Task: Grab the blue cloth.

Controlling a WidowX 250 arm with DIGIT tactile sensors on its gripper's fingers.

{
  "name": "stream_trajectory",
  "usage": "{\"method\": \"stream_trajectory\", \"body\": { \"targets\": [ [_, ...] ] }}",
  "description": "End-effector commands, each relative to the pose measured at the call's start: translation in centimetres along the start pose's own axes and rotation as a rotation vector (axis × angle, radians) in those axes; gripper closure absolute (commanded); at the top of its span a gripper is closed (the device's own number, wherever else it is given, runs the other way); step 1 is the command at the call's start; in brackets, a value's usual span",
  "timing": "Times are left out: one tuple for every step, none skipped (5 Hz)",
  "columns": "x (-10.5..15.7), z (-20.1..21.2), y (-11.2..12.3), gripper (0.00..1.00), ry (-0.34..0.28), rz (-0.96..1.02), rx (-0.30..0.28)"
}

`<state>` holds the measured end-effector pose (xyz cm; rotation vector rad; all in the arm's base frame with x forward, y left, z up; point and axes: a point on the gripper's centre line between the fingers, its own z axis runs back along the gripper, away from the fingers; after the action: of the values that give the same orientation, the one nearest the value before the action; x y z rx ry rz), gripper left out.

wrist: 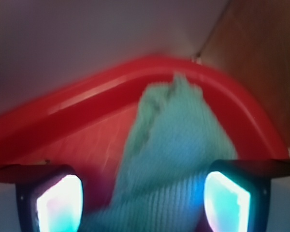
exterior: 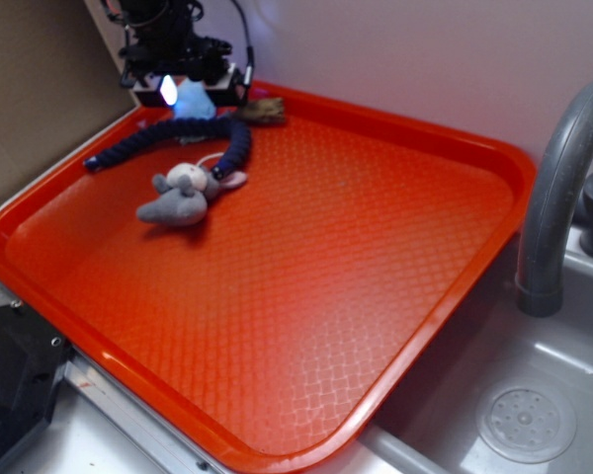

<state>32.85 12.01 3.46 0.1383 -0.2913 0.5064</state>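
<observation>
Tray: orange-red, textured floor, raised rim, rounded corners; taken as landmark for all that follows.
Blue cloth: pale light-blue, bunched, at the tray's far left corner, right under the arm; in the wrist view rising in a soft peak toward the tray's curved rim and spreading down between the two fingers.
Gripper: black, lowered over the tray's far left corner, directly above the cloth; in the wrist view jaws spread wide, a clear gap from one to the other.
Fingers: two lit pads at the bottom of the wrist view, one each side of the cloth; right pad close against the fabric's edge, left pad apart from it with tray floor showing between.
Hold: nothing clamped; cloth lying in the open gap, contact with the right pad not clear through the blur.
Rope: dark navy, braided, curved along the tray floor just in front of the cloth.
Plush mouse: grey, lying on the tray floor beside the rope's nearer end, toward the tray's left side.
Brown object: small, at the tray's far rim, just right of the cloth; too small to identify.
Faucet: grey, curved, off the tray's right edge.
Sink: grey basin with round drain, off the tray's near right corner.
</observation>
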Motion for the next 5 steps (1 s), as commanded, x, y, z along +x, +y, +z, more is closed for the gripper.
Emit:
{"method": "stream_trajectory", "body": {
  "targets": [
    [-0.23, -0.71, -0.31, 0.77, -0.016, -0.053, 0.037],
    [-0.52, -0.71, -0.53, 1.0, -0.019, -0.071, 0.054],
    [-0.53, -0.54, -0.53, 1.0, -0.025, -0.075, 0.054],
    [-0.7, -0.72, -0.5, 1.0, -0.033, -0.082, 0.067],
    [-0.72, -0.64, -0.39, 1.0, -0.041, -0.078, 0.068]
  ]
}}
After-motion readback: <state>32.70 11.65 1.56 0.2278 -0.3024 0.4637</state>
